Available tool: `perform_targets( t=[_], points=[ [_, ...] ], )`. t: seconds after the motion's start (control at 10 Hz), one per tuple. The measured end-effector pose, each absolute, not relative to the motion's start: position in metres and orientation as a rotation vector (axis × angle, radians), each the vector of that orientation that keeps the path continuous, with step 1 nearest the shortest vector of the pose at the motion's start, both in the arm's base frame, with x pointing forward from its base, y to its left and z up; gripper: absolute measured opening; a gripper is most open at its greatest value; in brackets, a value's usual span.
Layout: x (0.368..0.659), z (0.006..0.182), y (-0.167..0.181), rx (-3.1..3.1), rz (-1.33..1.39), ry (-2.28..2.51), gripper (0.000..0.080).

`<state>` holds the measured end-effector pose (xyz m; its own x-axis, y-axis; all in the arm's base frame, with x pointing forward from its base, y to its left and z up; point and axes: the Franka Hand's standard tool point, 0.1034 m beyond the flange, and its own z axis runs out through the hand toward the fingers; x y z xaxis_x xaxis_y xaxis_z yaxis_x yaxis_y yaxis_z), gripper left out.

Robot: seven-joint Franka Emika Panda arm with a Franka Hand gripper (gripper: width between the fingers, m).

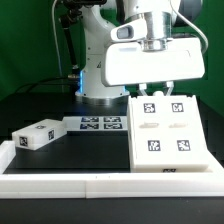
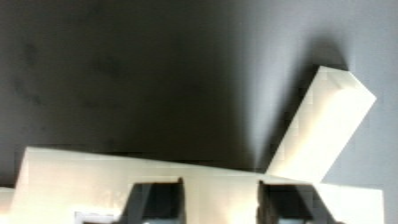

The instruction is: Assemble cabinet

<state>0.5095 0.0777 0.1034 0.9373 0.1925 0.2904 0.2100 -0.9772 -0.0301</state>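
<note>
The cabinet [image 1: 166,136] is a white box-like body with four black-and-white markers on its upper face. It is tilted up from the black table at the exterior view's right. My gripper [image 1: 159,90] is at the cabinet's far edge. In the wrist view my gripper [image 2: 222,205] shows two dark fingers [image 2: 160,200] apart, with the cabinet's white panel [image 2: 107,165] under and between them. I cannot tell whether the fingers touch it. A small white block [image 1: 38,135] with markers lies loose at the exterior view's left.
The marker board [image 1: 100,123] lies flat between the block and the cabinet. A long low white border rail [image 1: 100,186] runs along the table's front. The robot base [image 1: 95,70] stands behind. A long white piece [image 2: 322,120] lies tilted on the black table in the wrist view.
</note>
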Motion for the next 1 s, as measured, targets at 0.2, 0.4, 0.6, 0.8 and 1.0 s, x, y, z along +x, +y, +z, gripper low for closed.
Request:
perform_targets(
  t=[0.2,0.4,0.6,0.8,1.0],
  points=[
    [0.520,0.118,0.078,-3.025,-0.432,-0.312,0.0197],
    [0.529,0.126,0.082,-3.018,-0.420,-0.314,0.0191],
    [0.528,0.124,0.081,-3.019,-0.419,-0.313,0.0176],
    [0.534,0.129,0.080,-3.016,-0.387,-0.309,0.0154],
    [0.546,0.140,0.083,-3.006,-0.344,-0.297,0.0136]
  ],
)
